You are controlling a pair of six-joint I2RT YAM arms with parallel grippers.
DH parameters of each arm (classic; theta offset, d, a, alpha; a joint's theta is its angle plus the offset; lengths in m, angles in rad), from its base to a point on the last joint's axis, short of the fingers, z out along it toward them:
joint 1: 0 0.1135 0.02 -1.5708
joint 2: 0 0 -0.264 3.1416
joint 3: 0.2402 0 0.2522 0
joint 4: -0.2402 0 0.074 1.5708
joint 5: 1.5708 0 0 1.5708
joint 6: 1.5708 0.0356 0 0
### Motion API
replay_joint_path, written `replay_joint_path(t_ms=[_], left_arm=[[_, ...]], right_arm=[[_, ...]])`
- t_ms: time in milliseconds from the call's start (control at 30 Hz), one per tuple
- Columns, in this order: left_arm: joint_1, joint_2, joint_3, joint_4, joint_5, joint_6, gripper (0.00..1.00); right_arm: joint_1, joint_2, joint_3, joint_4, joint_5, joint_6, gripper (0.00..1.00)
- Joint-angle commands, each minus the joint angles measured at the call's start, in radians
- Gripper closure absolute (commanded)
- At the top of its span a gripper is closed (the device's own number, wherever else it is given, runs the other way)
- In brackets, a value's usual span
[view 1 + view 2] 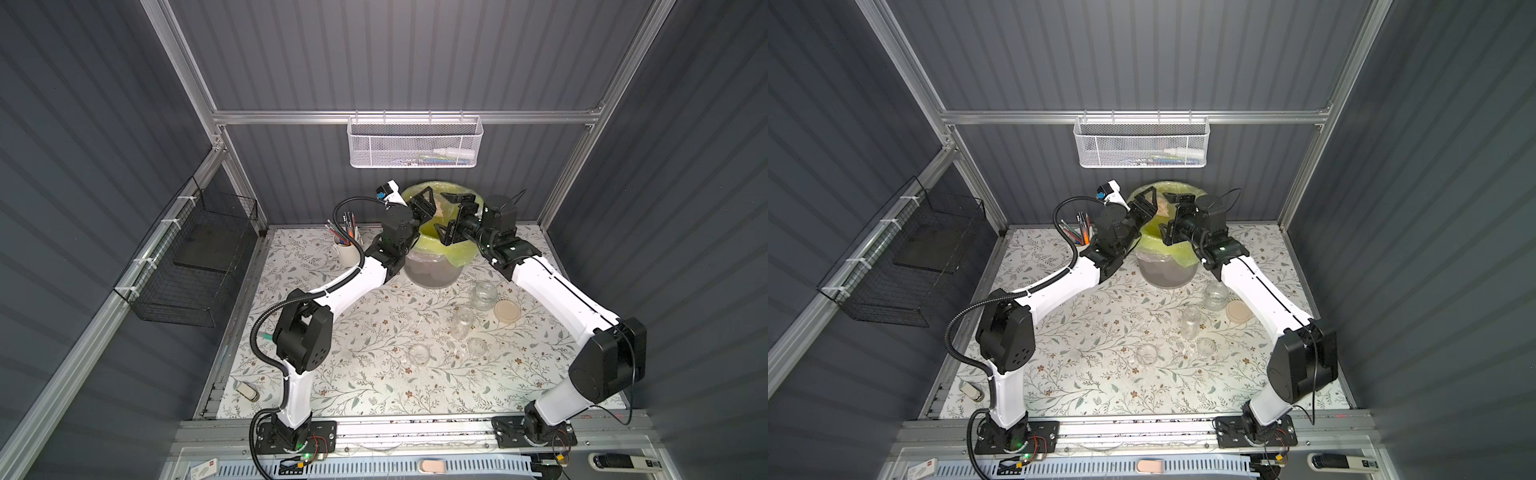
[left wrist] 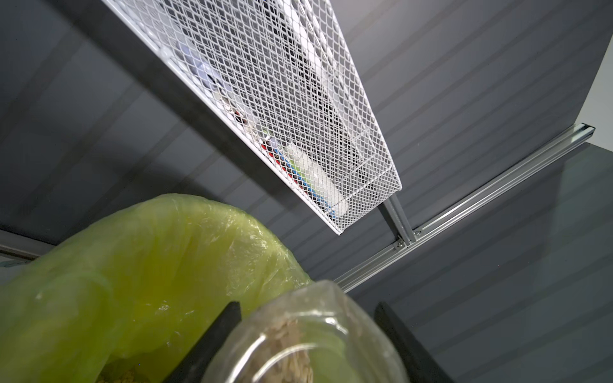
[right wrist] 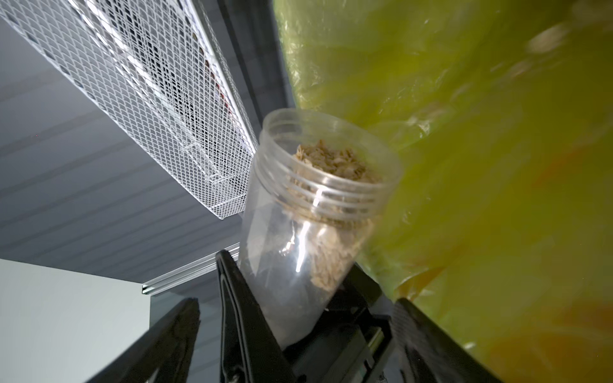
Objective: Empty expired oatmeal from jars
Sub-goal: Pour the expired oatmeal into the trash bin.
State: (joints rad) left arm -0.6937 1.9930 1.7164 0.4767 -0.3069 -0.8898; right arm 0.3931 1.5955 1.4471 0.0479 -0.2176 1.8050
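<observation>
Left gripper (image 1: 428,205) is clamped on a narrow clear jar (image 3: 315,205), with its black fingers (image 2: 215,338) on either side of the lower body. The jar has no lid, is tilted, and hangs over the mouth of the grey round bin (image 1: 432,276) lined with a yellow-green plastic bag (image 1: 459,249), far middle of the table.

Pale tan flaked oatmeal (image 3: 335,162) is inside the held jar, banked along one side up to the threaded neck. It shows in both wrist views and as a tan patch in both top views. I see something grainy low in the bag in the left wrist view but can't tell what it is.

Right gripper (image 1: 446,214) is over the right side of the bin, jaws spread wide, gripping nothing. In the right wrist view the jar and a left-gripper finger show between its fingers. I can't tell if anything touches.

On the floral table cover (image 1: 332,374), right of centre:
- A squat wide clear jar (image 1: 484,296) that looks empty, with a flat round beige lid (image 1: 508,311) just beside it on the right.
- A taller clear jar (image 1: 462,324), upright and slightly nearer.
- A small clear round piece (image 1: 417,354) and a second one (image 1: 477,346), nearer again. I can't tell whether they are jars or lids.

A white mug of pencils (image 1: 347,249) stands left of the bin. A white mesh basket (image 1: 415,141) hangs on the far wall above it.
</observation>
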Motion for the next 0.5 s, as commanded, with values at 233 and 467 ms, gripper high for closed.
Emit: replay_joint_path(t_ms=[233,467], left_arm=[[0.005,0.020,0.087,-0.041,0.000,0.089,0.77],[0.005,0.028,0.121,-0.070,0.012,0.123,0.78]], right_arm=[[-0.011,-0.080,-0.005,-0.075,0.008,-0.118,0.10],[-0.017,-0.118,0.025,-0.154,0.039,-0.190,0.10]])
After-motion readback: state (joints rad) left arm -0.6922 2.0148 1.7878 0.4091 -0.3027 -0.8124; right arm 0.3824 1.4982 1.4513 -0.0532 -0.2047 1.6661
